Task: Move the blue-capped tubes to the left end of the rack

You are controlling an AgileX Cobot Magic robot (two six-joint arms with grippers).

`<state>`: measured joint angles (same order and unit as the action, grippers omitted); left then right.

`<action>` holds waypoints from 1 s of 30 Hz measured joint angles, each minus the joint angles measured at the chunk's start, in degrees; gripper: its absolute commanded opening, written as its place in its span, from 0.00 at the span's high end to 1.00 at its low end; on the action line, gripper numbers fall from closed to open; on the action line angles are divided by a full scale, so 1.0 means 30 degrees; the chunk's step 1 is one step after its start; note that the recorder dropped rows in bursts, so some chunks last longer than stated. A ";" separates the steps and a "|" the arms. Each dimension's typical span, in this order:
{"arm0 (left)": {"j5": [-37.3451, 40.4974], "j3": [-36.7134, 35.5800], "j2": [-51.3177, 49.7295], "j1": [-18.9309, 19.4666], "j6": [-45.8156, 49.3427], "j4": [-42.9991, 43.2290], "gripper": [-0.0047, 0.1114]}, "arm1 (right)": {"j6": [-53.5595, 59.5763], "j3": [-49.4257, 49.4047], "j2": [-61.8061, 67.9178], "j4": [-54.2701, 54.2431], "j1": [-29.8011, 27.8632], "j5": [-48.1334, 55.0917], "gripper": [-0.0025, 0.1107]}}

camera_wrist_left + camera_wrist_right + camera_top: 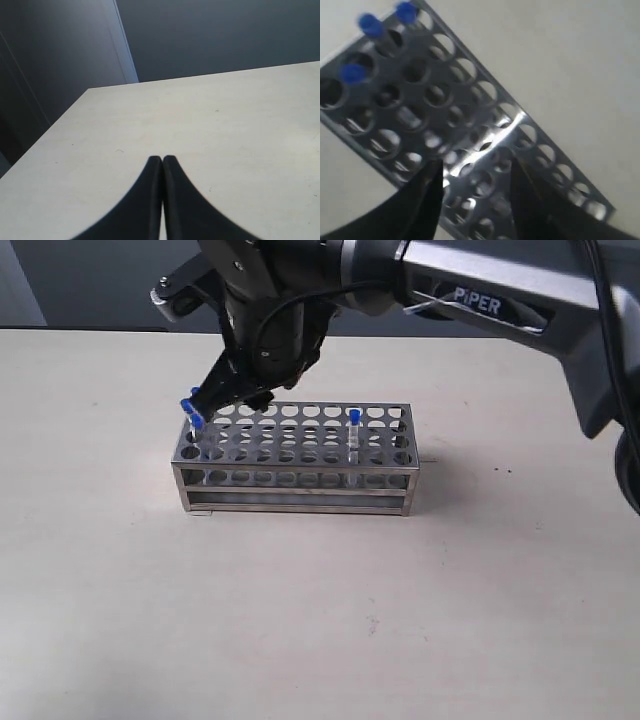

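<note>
The steel rack stands mid-table. Blue-capped tubes cluster in holes at its left end, and one more blue-capped tube stands alone toward the right. My right gripper reaches across and moves above the rack left of its middle, several holes to the right of the cluster. In the right wrist view the right gripper is open over the rack's top plate with nothing between its fingers; three blue caps show apart from them. The left gripper is shut and empty above bare table.
The right arm's grey link slants across the back right of the scene. The pale table spreads wide in front of the rack and to both sides. A dark wall rises behind the table's far edge.
</note>
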<state>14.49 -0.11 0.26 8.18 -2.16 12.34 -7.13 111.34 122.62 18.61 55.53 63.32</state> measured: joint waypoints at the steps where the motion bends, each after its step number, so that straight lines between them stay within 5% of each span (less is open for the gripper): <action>1: 0.0000 0.0000 0.0000 0.0000 0.0000 0.0000 0.96 | -0.0155 0.0000 0.0000 0.0578 0.0000 0.0346 0.60; 23: 0.0000 0.0000 0.0000 0.0000 0.0000 0.0000 0.96 | -0.0631 -0.2250 0.0390 -0.0919 -0.2859 0.0817 0.61; 25: 0.0000 0.0000 0.0000 0.0000 0.0000 0.0000 0.96 | -0.0631 -0.2660 0.0390 -0.0884 -0.3052 0.0444 0.65; 30: 0.0000 0.0000 0.0000 0.0000 0.0000 0.0000 0.96 | -0.0665 -0.2703 0.0390 -0.0611 -0.3185 -0.0222 0.98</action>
<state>14.49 -0.11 0.26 8.18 -2.16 12.34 -9.13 103.23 123.79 16.78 45.98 62.65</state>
